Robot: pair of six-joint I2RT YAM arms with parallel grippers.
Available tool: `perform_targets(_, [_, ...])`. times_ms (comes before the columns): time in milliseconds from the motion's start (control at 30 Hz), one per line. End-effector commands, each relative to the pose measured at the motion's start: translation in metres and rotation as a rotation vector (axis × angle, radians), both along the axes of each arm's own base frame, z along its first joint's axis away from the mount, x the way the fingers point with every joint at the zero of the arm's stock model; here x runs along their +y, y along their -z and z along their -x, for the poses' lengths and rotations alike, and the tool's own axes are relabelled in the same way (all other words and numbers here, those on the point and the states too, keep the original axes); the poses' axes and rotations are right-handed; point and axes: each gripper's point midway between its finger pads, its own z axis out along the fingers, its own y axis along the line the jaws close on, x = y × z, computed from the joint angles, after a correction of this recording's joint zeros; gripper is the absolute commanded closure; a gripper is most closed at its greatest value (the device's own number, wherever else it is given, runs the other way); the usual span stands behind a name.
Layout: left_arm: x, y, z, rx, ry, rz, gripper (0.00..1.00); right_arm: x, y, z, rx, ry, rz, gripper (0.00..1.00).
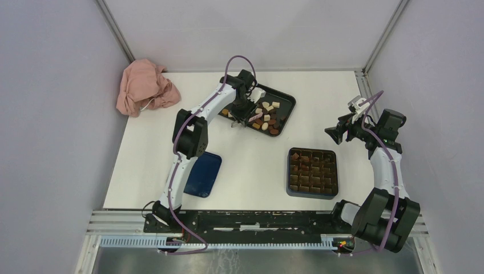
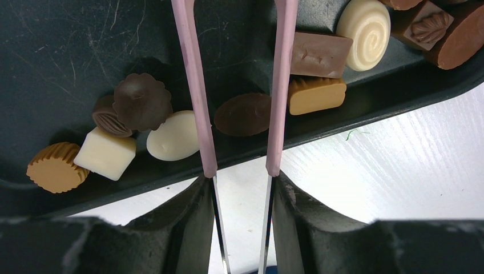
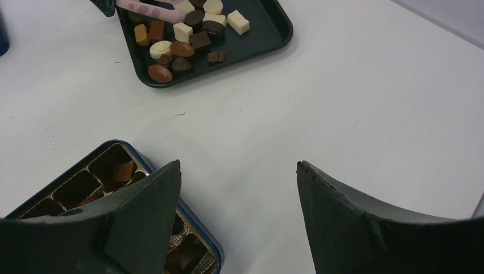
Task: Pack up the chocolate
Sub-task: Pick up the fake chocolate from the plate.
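Note:
The chocolate (image 1: 265, 117) lies as loose dark, tan and cream pieces in a black tray (image 1: 285, 94) at the back centre. My left gripper (image 1: 242, 114) hangs over the tray's left end, shut on the pink tongs (image 1: 255, 117). In the left wrist view the tongs (image 2: 197, 85) stand apart, with a dark oval piece (image 2: 243, 114) lying between their two arms, near the tray's edge. The dark blue box (image 1: 288, 171) with its brown grid holds some pieces. My right gripper (image 1: 337, 132) hovers open and empty above the table to the box's upper right.
A blue lid (image 1: 204, 174) lies flat by the left arm. A crumpled pink cloth (image 1: 145, 87) sits at the back left corner. Grey walls close in the table on three sides.

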Motion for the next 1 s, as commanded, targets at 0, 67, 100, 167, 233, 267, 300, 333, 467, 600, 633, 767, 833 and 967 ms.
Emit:
perform_targets(0, [-0.011,-0.003,-0.014,-0.04,-0.016,0.04,0.55,0.001,-0.015,-0.006,-0.053,-0.022,0.017,0.2])
perform_targets(67, [-0.011,-0.002,-0.014,-0.038,-0.019,0.04,0.55,0.001,-0.015,-0.006,-0.052,-0.022,0.017,0.2])
perform_targets(100, [-0.011,-0.002,-0.014,-0.037,-0.022,0.041,0.55,0.001,-0.016,-0.005,-0.054,-0.022,0.018,0.2])
perform_targets(167, [-0.011,-0.002,-0.015,-0.039,-0.023,0.042,0.55,0.001,-0.016,-0.006,-0.055,-0.022,0.019,0.2])
perform_targets(233, [-0.012,-0.002,-0.015,-0.038,-0.024,0.042,0.55,0.0,-0.016,-0.005,-0.055,-0.02,0.02,0.2])
perform_targets(267, [-0.012,-0.001,-0.015,-0.038,-0.025,0.044,0.55,0.001,-0.016,-0.005,-0.054,-0.021,0.02,0.21])
perform_targets(300, [-0.012,-0.002,-0.016,-0.039,-0.027,0.046,0.55,0.0,-0.016,-0.005,-0.056,-0.021,0.021,0.21])
perform_targets(333, [-0.013,-0.004,-0.015,-0.039,-0.025,0.05,0.55,0.0,-0.016,-0.005,-0.056,-0.021,0.022,0.2])
perform_targets(467, [-0.016,-0.011,-0.014,-0.032,-0.032,0.082,0.59,0.0,-0.016,-0.005,-0.057,-0.021,0.022,0.2])
perform_targets(600, [-0.017,-0.015,-0.014,-0.03,-0.049,0.097,0.6,0.001,-0.016,-0.005,-0.055,-0.024,0.02,0.21])
perform_targets(633, [-0.016,-0.015,-0.014,-0.026,-0.054,0.099,0.6,0.001,-0.016,-0.005,-0.055,-0.023,0.02,0.2])
perform_targets(767, [-0.016,-0.009,-0.012,-0.001,-0.072,0.093,0.6,0.001,-0.016,-0.005,-0.056,-0.023,0.021,0.2])
perform_targets(833, [-0.016,-0.005,-0.011,0.011,-0.08,0.087,0.59,0.001,-0.016,-0.005,-0.054,-0.022,0.02,0.2])
perform_targets(967, [-0.016,-0.001,-0.01,0.024,-0.093,0.084,0.58,0.0,-0.016,-0.006,-0.056,-0.023,0.021,0.2])
